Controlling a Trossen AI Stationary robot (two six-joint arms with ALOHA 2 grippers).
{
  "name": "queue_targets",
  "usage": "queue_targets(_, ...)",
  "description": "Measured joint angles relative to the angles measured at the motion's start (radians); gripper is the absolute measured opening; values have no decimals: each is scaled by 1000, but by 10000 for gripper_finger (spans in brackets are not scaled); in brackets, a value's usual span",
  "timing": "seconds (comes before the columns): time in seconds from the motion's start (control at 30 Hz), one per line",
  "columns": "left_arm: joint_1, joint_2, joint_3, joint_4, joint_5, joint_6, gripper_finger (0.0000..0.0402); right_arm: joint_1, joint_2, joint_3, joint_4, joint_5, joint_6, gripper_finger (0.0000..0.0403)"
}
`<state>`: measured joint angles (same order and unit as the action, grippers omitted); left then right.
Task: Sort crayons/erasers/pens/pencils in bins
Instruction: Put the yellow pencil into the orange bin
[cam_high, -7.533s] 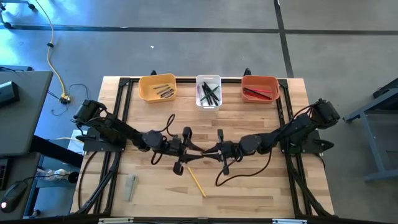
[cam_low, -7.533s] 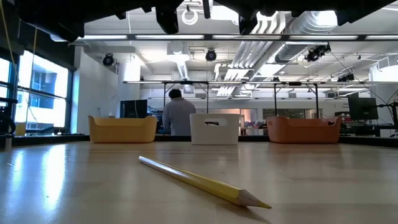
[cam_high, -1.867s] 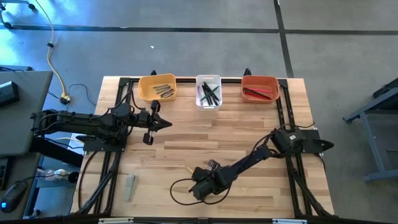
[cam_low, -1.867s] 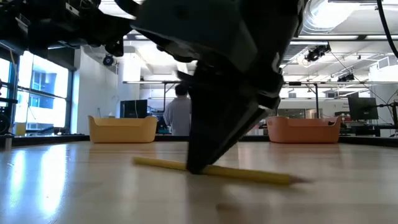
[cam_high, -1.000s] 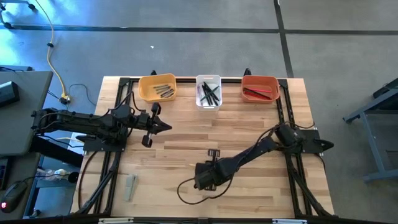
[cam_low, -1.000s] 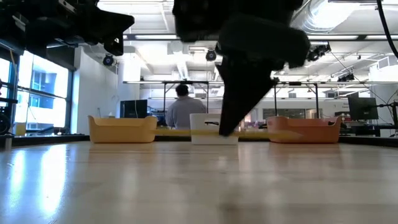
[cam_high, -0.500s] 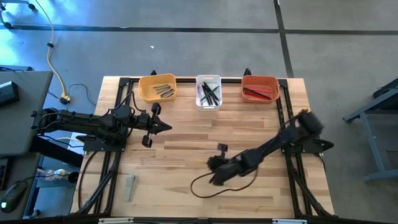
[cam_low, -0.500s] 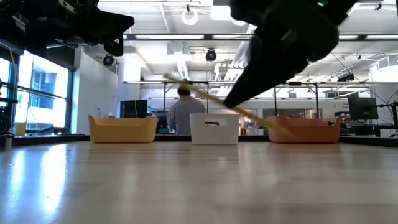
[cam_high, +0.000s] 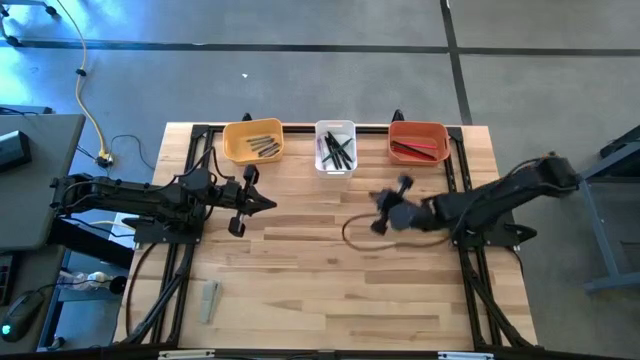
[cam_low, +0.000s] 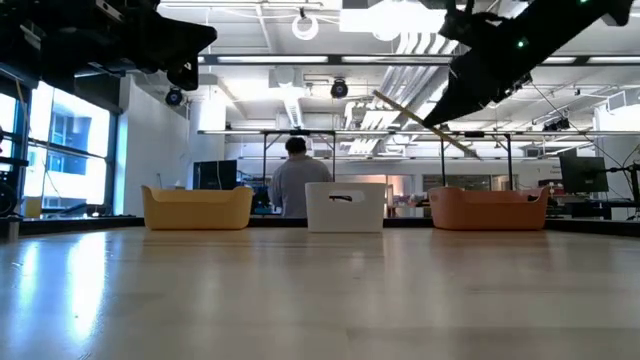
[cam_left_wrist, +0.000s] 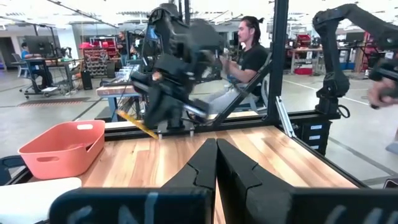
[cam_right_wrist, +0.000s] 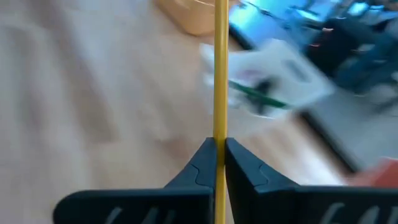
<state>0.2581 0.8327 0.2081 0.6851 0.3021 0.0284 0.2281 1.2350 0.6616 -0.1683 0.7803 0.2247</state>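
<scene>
My right gripper (cam_high: 377, 213) hangs above the table's middle right, short of the red-orange bin (cam_high: 417, 141), shut on a thin yellow pencil (cam_low: 410, 115). In the right wrist view the pencil (cam_right_wrist: 219, 68) runs straight out past the fingers. The yellow-orange bin (cam_high: 253, 140) with short dark sticks, the white bin (cam_high: 335, 146) with black and green pens, and the red-orange bin with red pencils stand in a row along the far edge. My left gripper (cam_high: 270, 203) waits shut over the table's left, touching nothing. My right gripper pinches the yellow pencil's shaft (cam_right_wrist: 219, 127) between its two fingers. In the low view the pencil is lifted well clear of the table and tilted, with a length sticking out on each side of the fingers (cam_low: 455, 105).
A grey eraser (cam_high: 209, 300) lies near the table's near left corner. A black frame rail (cam_high: 455, 170) runs along the right side by the red-orange bin. A person sits beyond the table in the low view (cam_low: 294, 180). Bare wood (cam_high: 300, 290) covers the near half.
My right gripper, still shut on the yellow pencil, has risen and swung from the table's near middle toward the far right, toward the red-orange bin. The pencil went with it, higher above the table and now tilted.
</scene>
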Motion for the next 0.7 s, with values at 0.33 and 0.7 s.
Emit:
queue_targets(0.33,0,0,0,-6,-52,0,1,-419,-126,0,-174,-44,-446,2)
queue_targets(0.7,0,0,0,-7,-52,0,0,-900,-116,0,-239,-270,-819,2)
